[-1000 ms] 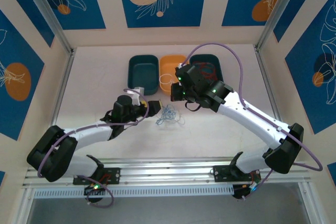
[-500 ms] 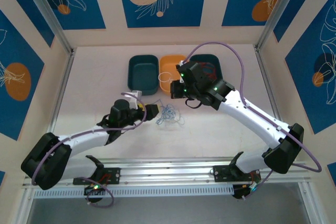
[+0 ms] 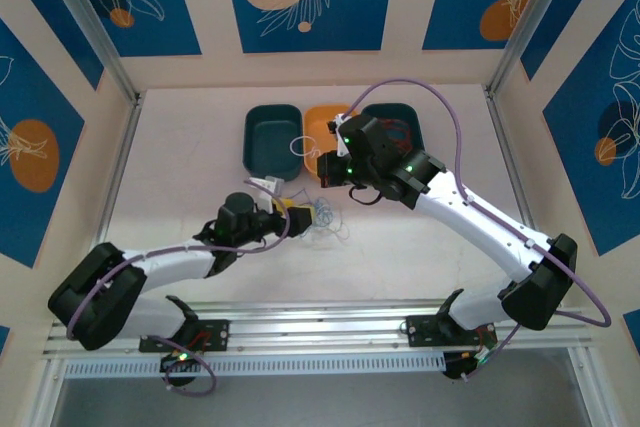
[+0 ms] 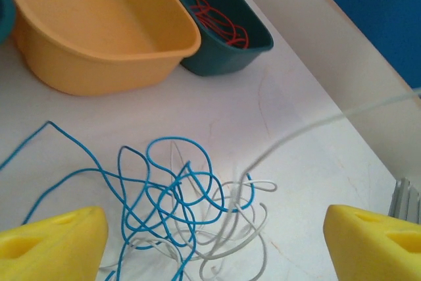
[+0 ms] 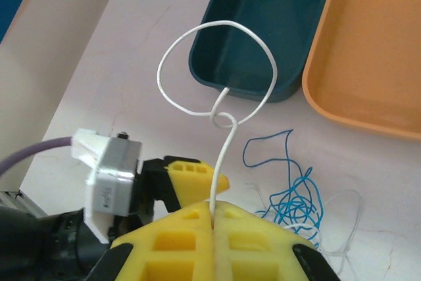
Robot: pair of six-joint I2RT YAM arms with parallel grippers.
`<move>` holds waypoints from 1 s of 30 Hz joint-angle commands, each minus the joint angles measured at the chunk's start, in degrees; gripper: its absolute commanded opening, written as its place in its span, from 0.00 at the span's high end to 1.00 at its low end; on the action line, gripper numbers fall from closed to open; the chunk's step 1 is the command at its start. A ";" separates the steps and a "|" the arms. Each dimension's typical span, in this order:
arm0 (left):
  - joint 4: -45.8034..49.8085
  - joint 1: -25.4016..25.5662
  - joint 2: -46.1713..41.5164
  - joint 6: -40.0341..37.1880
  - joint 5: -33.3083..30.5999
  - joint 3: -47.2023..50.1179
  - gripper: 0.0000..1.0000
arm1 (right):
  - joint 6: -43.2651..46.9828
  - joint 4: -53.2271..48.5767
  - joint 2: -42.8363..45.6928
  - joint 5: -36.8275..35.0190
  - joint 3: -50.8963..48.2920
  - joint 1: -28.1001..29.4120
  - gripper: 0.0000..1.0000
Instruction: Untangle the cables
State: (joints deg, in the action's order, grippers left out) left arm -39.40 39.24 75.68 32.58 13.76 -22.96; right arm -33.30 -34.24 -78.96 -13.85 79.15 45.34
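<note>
Just left of centre on the white bench (image 3: pixel 180 147): left gripper (image 3: pixel 291 209) low over the surface, yellow fingers (image 4: pixel 52 241) spread wide. Just ahead of it, framed between those fingers in the left wrist view: tangle of blue cable (image 4: pixel 164 189) and loose white cable (image 4: pixel 230 245), flat on the bench. Further right: right gripper (image 5: pixel 214 212) pressed together, pinching a second white cable (image 5: pixel 220 97), with its loop up in the air near the left teal tray (image 3: pixel 272 137). Along the back, in a row: that tray, orange tray (image 3: pixel 322 119), right teal tray (image 4: pixel 223 54) with red cables (image 4: pixel 210 14) inside.
</note>
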 commanded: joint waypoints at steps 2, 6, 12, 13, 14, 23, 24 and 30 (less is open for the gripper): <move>-4.57 1.73 2.42 -3.26 1.01 -0.57 0.20 | 2.77 1.89 2.54 1.05 3.82 -0.25 0.98; -4.03 2.57 4.27 -4.62 1.05 -1.52 0.22 | 3.54 2.61 4.01 0.53 4.60 -0.25 0.98; -4.22 3.85 6.60 -5.33 0.13 -2.35 0.23 | 4.58 2.92 5.55 -0.69 6.16 -0.25 0.98; -4.48 3.91 6.87 -5.24 0.00 -2.30 0.23 | 4.73 2.89 5.73 -0.74 6.47 -0.27 0.98; -4.82 4.12 7.20 -5.25 -0.05 -2.34 0.23 | 4.78 2.93 5.91 -0.63 6.69 -0.25 0.98; -5.28 5.28 9.69 -5.10 -0.65 -3.31 0.30 | 4.81 3.05 7.13 0.20 8.59 -0.15 0.99; -5.47 5.24 9.96 -5.02 -0.74 -3.19 0.33 | 4.79 3.18 7.21 0.31 8.66 -0.16 0.99; -5.52 5.29 11.06 -3.63 -3.49 -2.98 0.73 | 5.56 2.61 8.11 -0.03 9.74 -0.08 0.99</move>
State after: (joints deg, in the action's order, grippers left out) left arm -43.29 44.16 85.91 28.73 12.38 -25.04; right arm -28.93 -32.27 -72.84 -13.89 86.19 45.34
